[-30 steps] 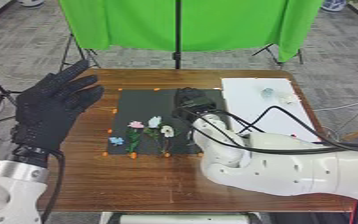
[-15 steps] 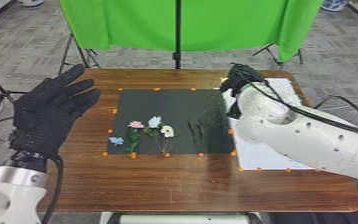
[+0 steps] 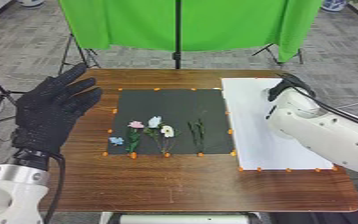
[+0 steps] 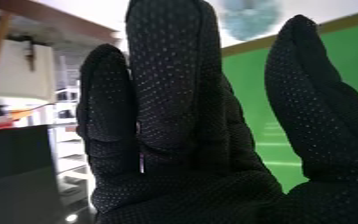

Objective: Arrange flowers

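Brown wooden table [image 3: 149, 182]: matte black mat [image 3: 158, 105] bearing four petalled flowers [image 3: 167, 131], six to nine o'clock, and two slender green stems [image 3: 201, 134], five o'clock; black-gloved left hand [image 3: 47, 107], ten o'clock, and right hand [image 3: 293, 89], two o'clock, both open.

So, flowers [image 3: 167, 131] are laid on the near left part of the mat [image 3: 158, 102], stems [image 3: 201, 134] just right of them. Right of the mat, a sheet [image 3: 278, 150] is set on the same table [image 3: 158, 185], and a curtain [image 3: 127, 25] is hung behind.
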Controlling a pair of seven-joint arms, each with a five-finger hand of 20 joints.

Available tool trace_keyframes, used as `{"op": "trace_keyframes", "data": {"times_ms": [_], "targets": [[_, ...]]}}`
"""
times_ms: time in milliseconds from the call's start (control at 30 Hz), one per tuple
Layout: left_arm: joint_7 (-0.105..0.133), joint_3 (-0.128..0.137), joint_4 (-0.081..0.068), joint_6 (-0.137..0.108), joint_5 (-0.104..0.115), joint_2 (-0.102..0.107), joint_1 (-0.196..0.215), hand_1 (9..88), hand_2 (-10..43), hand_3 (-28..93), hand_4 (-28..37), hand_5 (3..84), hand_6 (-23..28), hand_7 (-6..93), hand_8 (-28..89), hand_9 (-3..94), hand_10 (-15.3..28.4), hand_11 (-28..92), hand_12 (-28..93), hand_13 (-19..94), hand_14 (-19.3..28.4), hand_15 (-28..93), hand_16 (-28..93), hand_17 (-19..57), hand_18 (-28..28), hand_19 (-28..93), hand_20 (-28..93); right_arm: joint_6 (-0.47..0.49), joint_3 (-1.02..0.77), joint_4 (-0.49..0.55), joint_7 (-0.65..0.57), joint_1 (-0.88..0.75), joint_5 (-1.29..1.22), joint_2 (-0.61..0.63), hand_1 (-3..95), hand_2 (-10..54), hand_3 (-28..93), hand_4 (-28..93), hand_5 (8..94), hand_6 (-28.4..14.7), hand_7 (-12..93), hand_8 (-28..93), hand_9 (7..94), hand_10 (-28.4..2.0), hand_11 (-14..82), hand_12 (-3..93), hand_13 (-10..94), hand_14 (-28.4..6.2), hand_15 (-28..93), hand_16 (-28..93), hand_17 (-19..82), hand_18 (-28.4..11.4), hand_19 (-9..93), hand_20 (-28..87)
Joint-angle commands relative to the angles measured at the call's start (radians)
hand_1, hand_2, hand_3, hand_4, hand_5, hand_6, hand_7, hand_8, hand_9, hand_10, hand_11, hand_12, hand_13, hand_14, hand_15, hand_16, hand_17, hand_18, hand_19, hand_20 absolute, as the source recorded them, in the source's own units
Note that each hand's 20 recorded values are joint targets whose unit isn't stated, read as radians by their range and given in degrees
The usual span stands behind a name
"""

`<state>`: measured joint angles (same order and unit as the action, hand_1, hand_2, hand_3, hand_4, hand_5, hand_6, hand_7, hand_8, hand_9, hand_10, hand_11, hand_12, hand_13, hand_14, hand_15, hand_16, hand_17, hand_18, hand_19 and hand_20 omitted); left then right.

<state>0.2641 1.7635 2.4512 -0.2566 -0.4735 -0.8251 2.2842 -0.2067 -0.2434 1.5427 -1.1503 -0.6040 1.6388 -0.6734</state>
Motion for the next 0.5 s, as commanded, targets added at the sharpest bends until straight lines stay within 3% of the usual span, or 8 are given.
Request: {"op": "trace_keyframes", "data": {"times_ms": [33, 300, 500], "targets": [[-0.024, -0.01, -0.011, 0.013, -0.008, -0.018, -0.011, 22.3, 7.9, 78, -21.8, 39.2, 12.0, 13.4, -9, 31.4, 22.1, 31, 11, 24, 28.4, 56, -11, -6.5, 28.4, 74, -14, 0.015, 0.028, -0.035, -0.044, 0.02, -0.012, 0.033, 41.0, -9.5, 76, -28, 43.7, -4.0, 10, -10, 81.4, -13.5, 21.6, 14.2, 87, -4.5, 47, 16, 53, -16.9, 93, -2], [-0.017, -0.009, -0.011, 0.022, -0.009, -0.023, -0.002, 22.3, 7.9, 78, -21.8, 39.2, 12.0, 13.4, -9, 31.6, 22.0, 32, 11, 24, 28.4, 56, -11, -6.5, 28.4, 74, -14, 0.002, 0.063, -0.059, -0.021, 0.009, 0.004, 0.036, 41.5, -9.5, 75, -28, 44.3, -2.1, 11, -11, 81.9, -13.7, 21.7, 14.3, 87, -4.7, 47, 17, 53, -16.8, 93, -3], [0.003, -0.014, -0.01, 0.008, 0.0, -0.013, 0.0, 22.3, 7.9, 78, -21.8, 39.3, 12.0, 13.5, -9, 31.6, 22.0, 32, 11, 24, 28.4, 56, -11, -6.5, 28.4, 74, -14, 0.018, 0.098, -0.075, -0.004, 0.024, 0.044, 0.016, 41.9, -9.5, 75, -28, 45.6, 1.1, 13, -12, 81.4, -13.1, 21.8, 14.6, 86, -4.9, 47, 17, 53, -16.5, 93, -6]]}}
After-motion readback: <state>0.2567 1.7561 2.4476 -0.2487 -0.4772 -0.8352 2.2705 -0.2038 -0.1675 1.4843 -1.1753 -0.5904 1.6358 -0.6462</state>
